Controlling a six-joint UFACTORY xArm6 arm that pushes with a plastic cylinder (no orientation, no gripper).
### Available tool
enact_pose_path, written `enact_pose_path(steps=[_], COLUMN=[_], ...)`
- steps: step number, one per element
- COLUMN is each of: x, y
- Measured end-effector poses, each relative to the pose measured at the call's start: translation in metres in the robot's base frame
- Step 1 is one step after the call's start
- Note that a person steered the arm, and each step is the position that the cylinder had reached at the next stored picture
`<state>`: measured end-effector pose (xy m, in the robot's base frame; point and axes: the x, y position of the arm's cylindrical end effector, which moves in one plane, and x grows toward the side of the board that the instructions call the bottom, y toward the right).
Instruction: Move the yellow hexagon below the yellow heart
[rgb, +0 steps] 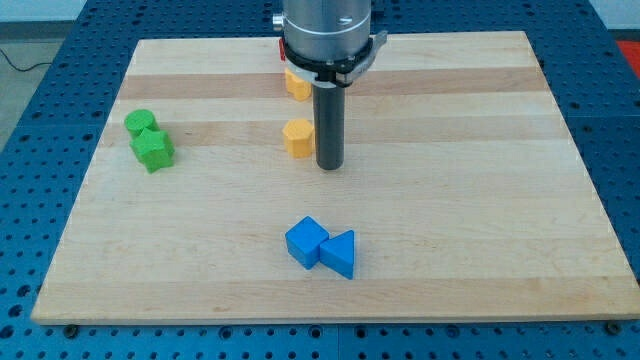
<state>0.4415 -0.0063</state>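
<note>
The yellow hexagon (298, 137) lies on the wooden board (480, 200), a little above the middle. The yellow heart (297, 84) lies straight above it near the view's top, partly hidden by the arm's grey body. My tip (329, 165) is the lower end of the dark rod. It stands just right of the hexagon, close to its right side; whether they touch I cannot tell.
A green round block (140, 123) and a green star-like block (154, 150) touch each other at the view's left. A blue cube (306, 241) and a blue triangular block (339, 253) sit together below the middle. The board's edges border a blue perforated table.
</note>
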Motion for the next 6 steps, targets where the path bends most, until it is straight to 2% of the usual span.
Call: enact_pose_path(steps=[1,2,3,4,5,6], x=[-0.005,-0.038,-0.042,0.004,0.02,0.007], y=[-0.009,-0.01,-0.01,-0.01,-0.025,-0.042])
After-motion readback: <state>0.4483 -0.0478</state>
